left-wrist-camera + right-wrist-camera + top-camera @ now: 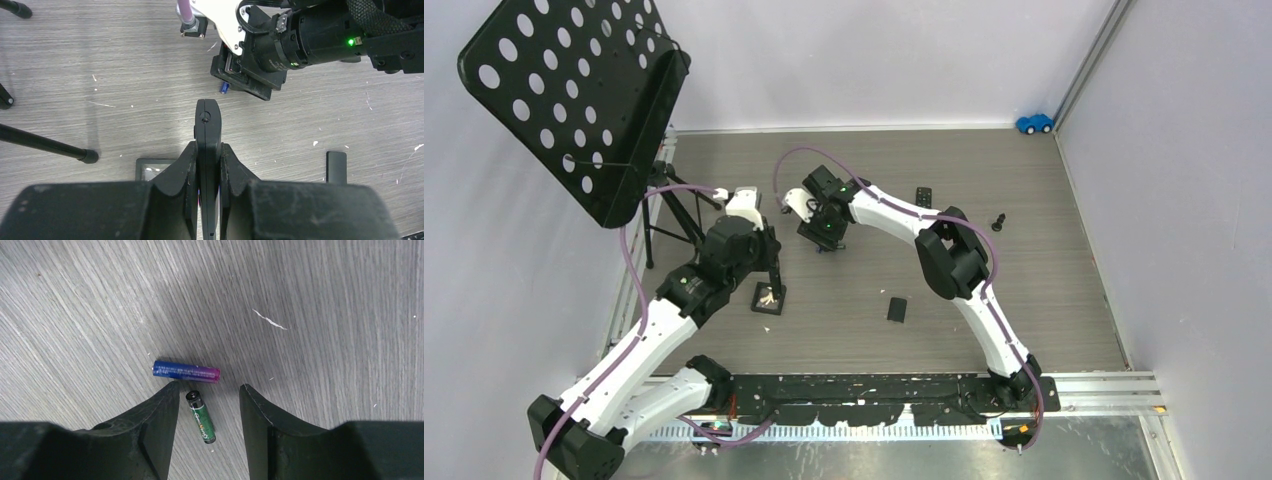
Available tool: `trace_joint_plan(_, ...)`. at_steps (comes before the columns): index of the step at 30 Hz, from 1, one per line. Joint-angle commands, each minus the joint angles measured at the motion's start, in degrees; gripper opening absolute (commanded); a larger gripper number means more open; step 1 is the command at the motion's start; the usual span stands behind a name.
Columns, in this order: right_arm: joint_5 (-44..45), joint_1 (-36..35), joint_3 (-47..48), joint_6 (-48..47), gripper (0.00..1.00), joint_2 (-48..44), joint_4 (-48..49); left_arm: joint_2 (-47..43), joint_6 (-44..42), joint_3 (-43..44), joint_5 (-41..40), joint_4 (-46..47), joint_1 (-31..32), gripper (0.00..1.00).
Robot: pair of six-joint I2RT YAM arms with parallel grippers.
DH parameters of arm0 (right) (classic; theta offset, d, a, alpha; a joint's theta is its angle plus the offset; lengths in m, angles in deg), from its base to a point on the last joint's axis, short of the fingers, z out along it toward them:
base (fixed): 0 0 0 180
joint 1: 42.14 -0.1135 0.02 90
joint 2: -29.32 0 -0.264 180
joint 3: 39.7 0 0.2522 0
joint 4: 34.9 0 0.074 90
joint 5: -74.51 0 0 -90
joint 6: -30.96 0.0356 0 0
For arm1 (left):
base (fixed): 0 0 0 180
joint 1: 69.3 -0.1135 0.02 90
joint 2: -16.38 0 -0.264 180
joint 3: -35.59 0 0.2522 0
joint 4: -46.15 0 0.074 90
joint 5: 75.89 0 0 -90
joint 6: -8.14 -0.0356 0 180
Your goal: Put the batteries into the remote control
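In the left wrist view, my left gripper (pixel 208 150) is shut on a black remote control (pixel 208 125), held edge-up well above the table. Its battery bay does not show. My right gripper (pixel 209 390) is open and low over the table, its fingers on either side of a dark green battery (pixel 200 416) that lies flat and touches neither finger. A blue battery with a purple end (pixel 186 371) lies crosswise just beyond the fingertips. From above, the left gripper (pixel 771 272) and the right gripper (pixel 824 238) stand close together at mid table.
A small black-framed square (pixel 769 297) lies under the left gripper. A black rectangular plate (pixel 897 309) lies nearer the front, and another black piece (pixel 924 195) at the back. A music stand (pixel 574 100) with tripod legs fills the left. A small black peg (pixel 999 222) and a blue toy car (pixel 1034 123) sit to the right.
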Motion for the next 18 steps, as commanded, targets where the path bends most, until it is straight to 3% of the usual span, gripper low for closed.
trace_joint_plan(1, 0.33, -0.24, -0.56, -0.29, 0.51, 1.69, -1.52, 0.42, -1.37, 2.69, 2.24, 2.0, -0.24, 0.0)
trace_joint_plan(5, 0.52, -0.18, -4.79, -0.91, 0.46, -1.29, -2.25, 0.43, -1.16, 2.6, 2.97, 2.4, -0.24, 0.0)
trace_joint_plan(9, -0.62, 0.09, -6.59, -1.52, 0.26, -2.05, -3.93, 0.37, -0.79, 2.42, 3.39, 2.91, -0.24, 0.0)
trace_joint_plan(11, -2.54, 0.94, -6.32, -1.39, 0.21, -2.13, -4.64, 0.63, -0.35, 2.18, 3.78, 3.24, -0.24, 0.0)
trace_joint_plan(18, -2.41, 1.67, -5.04, -2.42, 0.33, -2.12, -10.84, 1.61, 0.96, 1.45, 6.28, 4.34, -0.24, 0.0)
